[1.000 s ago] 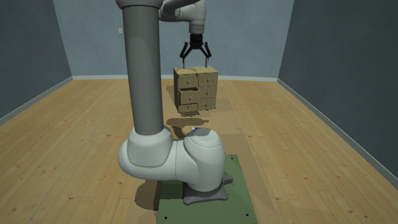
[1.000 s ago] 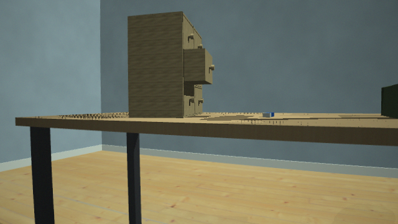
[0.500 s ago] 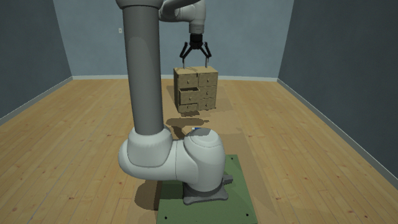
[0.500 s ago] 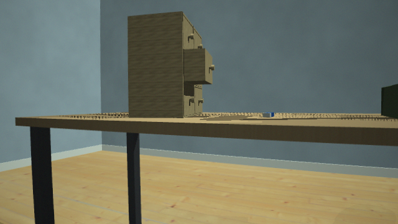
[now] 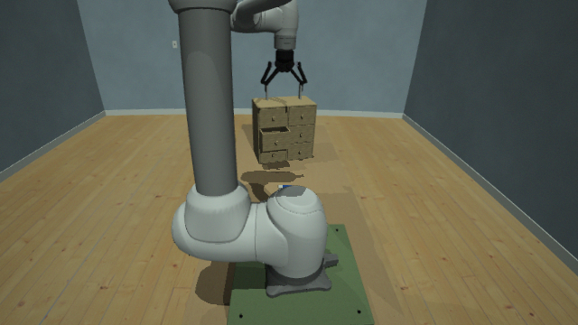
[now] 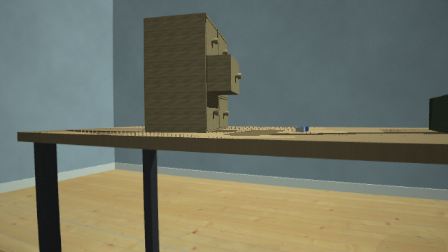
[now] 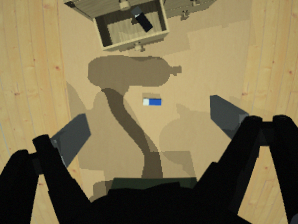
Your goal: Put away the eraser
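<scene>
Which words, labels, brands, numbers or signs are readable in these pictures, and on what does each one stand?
None can be read.
The eraser: no lettering can be made out, too small.
The dark thing in the open drawer: no text visible.
The chest: no text visible.

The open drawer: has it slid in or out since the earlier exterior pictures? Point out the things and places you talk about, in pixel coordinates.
No visible movement either way. The open drawer (image 5: 268,141) (image 6: 218,73) (image 7: 120,45) sticks out just as far from the chest's (image 5: 295,101) (image 6: 175,70) (image 7: 85,9) front.
</scene>
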`<state>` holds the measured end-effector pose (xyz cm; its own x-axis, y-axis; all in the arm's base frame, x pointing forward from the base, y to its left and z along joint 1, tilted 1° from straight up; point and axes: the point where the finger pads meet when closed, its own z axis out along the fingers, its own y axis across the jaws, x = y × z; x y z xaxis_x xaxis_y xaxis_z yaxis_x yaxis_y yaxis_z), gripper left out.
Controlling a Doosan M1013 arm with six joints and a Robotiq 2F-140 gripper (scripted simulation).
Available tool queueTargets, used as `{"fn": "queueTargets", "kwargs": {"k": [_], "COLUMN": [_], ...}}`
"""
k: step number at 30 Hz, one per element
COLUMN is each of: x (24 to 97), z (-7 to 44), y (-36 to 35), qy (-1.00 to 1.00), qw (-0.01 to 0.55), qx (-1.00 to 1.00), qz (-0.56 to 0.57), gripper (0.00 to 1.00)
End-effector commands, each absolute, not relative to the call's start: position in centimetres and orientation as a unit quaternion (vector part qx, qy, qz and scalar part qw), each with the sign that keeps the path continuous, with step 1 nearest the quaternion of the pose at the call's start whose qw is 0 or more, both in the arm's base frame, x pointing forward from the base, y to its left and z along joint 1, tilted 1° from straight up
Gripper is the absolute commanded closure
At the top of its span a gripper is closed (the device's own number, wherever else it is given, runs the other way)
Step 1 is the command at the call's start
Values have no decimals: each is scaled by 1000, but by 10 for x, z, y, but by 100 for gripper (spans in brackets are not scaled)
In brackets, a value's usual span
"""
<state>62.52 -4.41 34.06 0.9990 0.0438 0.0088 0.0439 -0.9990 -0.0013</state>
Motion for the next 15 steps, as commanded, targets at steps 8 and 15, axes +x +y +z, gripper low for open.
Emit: {"fn": "queueTargets", "kwargs": {"k": [8,15], "x": [630,632], "z": [336,333], "y": [-43,-43], "qy": [46,87], "qw": [-2,-4], "qx": [-999,-996], "qz": [-5,-5], "gripper": [0,0]}}
